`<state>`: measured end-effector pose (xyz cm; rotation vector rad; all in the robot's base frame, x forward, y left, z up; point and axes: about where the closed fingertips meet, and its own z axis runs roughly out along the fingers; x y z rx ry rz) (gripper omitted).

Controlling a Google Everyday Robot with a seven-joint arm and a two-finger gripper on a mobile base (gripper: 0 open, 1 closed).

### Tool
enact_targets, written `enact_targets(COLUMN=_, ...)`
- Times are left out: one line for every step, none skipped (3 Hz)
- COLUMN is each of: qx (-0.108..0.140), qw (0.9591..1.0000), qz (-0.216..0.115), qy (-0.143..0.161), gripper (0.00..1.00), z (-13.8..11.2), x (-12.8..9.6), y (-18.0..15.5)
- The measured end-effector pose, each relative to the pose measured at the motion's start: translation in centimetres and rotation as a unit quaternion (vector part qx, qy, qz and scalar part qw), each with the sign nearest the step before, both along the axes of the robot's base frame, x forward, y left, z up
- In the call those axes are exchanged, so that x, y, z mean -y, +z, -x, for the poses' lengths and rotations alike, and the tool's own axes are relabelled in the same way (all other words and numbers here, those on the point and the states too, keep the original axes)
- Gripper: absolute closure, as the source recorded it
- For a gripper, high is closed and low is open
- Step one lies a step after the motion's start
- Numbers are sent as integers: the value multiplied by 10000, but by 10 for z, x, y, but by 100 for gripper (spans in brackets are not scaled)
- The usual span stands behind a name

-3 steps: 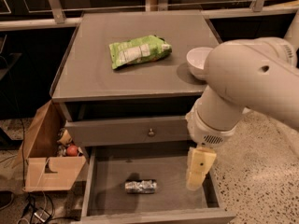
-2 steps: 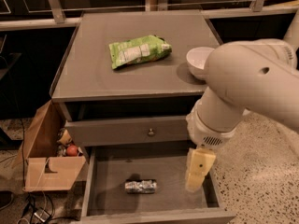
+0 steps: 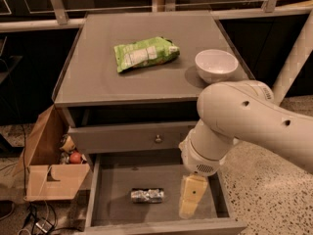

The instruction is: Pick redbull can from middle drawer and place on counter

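The redbull can (image 3: 147,195) lies on its side on the floor of the open middle drawer (image 3: 115,180), near its front. My gripper (image 3: 190,201) hangs over the drawer's right half, just right of the can and apart from it. The counter (image 3: 98,77) above carries a green snack bag (image 3: 144,53) and a white bowl (image 3: 216,64). My white arm (image 3: 254,124) reaches in from the right and hides the drawer's right side.
A shut drawer with a small round knob (image 3: 158,139) sits above the open one. An open cardboard box (image 3: 54,160) with small items stands on the floor to the left. Cables (image 3: 34,222) lie on the floor at bottom left.
The view has not shifted, but my arm no longer hides part of the bowl. My gripper still hangs right of the can but lower than before.
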<state>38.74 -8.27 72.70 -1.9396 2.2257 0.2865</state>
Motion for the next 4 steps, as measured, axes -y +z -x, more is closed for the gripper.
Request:
enact_targets(qx=-34, qw=9997, qz=-234, qy=97, gripper=0, z=-9, x=-17, y=-16)
enact_targets(qx=-35, qw=9997, qz=-239, qy=95, gripper=0, z=-9, x=-17, y=-17)
enact_targets(qx=-13, qw=9994, qz=-333, qy=6, gripper=0, z=-12, x=-27, y=-32)
enact_targets(qx=281, qw=9985, qz=-427, qy=-211, gripper=0, z=-33, x=-34, y=-48)
